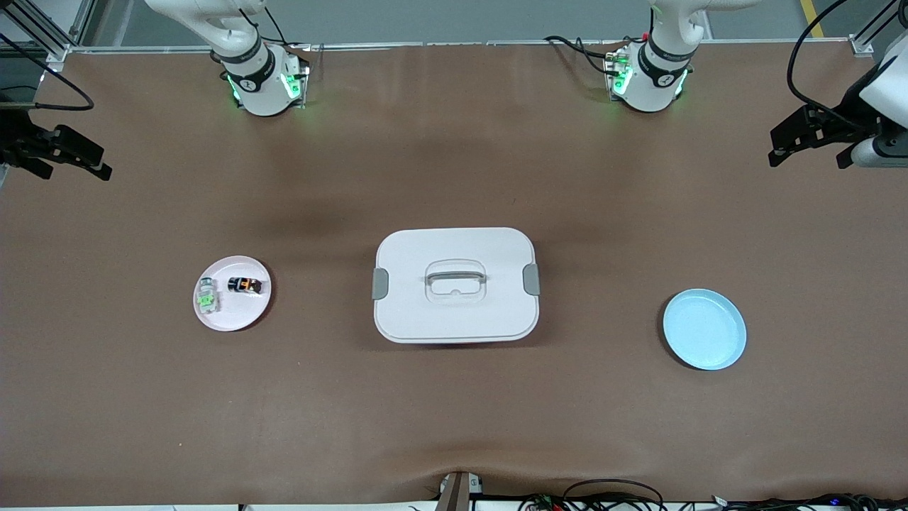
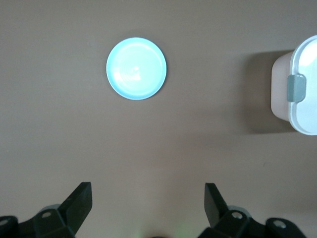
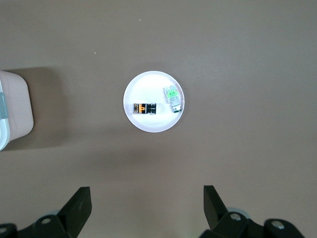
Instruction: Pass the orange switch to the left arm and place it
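A: Which items are cut off by a frame edge?
B: Both wrist views crop the box [image 2: 302, 94], showing one latched end only. The front view crops both arms' upper links.
A: Anything too small to resolve?
B: Markings on the orange switch [image 1: 245, 285].

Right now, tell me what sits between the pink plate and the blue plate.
The white box sits between the pink plate and blue plate; front view shows it.

A matt brown table covering [image 1: 454, 411] is seen; the white rounded plastic box [image 1: 455, 312] looks smooth; the round pale-blue plate [image 1: 704, 329] appears glossy.
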`<state>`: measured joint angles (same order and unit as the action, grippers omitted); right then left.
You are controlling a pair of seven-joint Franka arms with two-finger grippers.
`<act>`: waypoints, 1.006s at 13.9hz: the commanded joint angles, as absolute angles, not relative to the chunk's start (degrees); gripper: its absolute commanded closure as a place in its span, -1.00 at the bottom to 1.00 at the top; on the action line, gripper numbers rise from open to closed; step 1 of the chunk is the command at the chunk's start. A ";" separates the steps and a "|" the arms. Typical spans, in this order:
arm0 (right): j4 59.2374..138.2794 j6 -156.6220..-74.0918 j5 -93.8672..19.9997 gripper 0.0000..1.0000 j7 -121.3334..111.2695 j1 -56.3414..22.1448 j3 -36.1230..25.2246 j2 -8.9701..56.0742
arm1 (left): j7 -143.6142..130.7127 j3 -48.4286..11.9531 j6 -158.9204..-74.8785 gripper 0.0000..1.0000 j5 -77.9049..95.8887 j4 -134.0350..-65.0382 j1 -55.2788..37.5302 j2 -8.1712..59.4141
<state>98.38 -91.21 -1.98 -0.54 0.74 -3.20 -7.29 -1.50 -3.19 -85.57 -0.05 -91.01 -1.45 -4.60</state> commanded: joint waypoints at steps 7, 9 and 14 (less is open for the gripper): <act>98.88 -92.37 -1.84 -1.00 0.09 1.58 -3.16 -8.53 | -0.97 -2.99 -82.97 -1.00 -0.09 -90.26 -1.49 -4.48; 97.83 -92.11 -2.20 -1.00 0.26 1.84 -3.16 -8.00 | -0.97 -2.99 -83.06 -1.00 0.00 -90.18 -1.58 -4.48; 94.83 -92.37 -2.72 -1.00 3.16 3.61 -2.99 -7.30 | -0.97 -3.08 -82.97 -1.00 -0.09 -90.26 -1.58 -4.66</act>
<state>95.60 -92.13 -2.01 1.69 2.90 -3.63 -7.37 -1.49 -3.20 -83.98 -0.05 -91.01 -1.49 -4.58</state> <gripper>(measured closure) 0.000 0.000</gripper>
